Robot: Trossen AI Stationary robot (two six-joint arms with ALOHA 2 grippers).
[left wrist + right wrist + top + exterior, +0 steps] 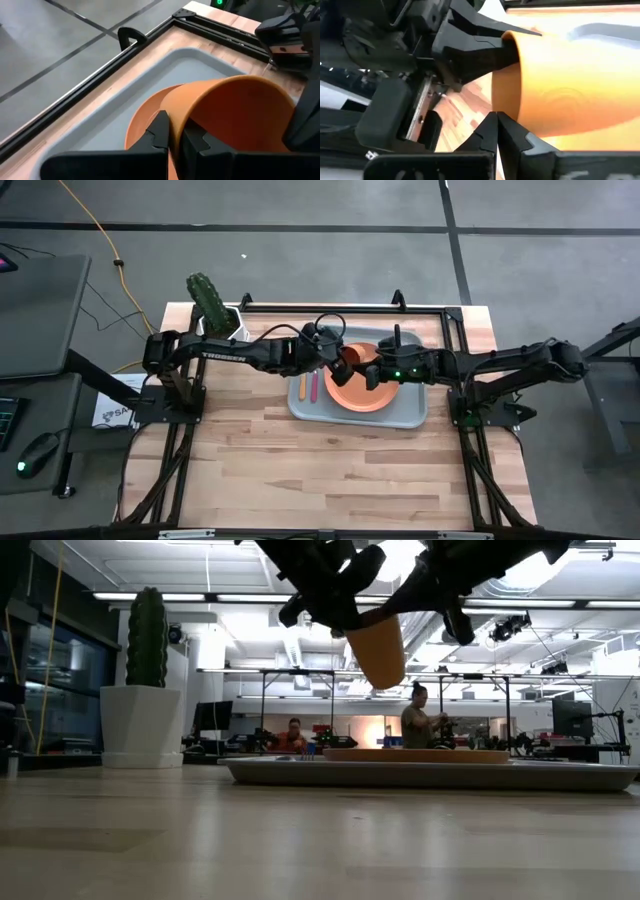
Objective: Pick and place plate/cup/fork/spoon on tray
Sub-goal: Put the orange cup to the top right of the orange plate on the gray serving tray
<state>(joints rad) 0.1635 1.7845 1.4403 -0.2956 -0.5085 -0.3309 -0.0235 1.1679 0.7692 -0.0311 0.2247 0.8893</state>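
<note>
Now, step: handing over the cup [352, 362].
Cup: aloft over the plate [362, 394] on the tray [415, 415].
Left gripper [335, 366]: I pinch its rim.
Right gripper [370, 370]: closed at the cup — contact unclear.
Next: release with the left gripper.

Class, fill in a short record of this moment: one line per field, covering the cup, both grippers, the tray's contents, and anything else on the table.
cup: orange cup held in the air above the tray
left gripper: left gripper shut on the cup's rim
right gripper: right gripper shut at the cup; contact unclear
tray: grey-blue tray holds the plate, fork and spoon
plate: orange plate flat on the tray
cutlery: pink-handled fork and orange-handled spoon side by side beside the plate
other: cactus in a white pot, off the tray
</note>
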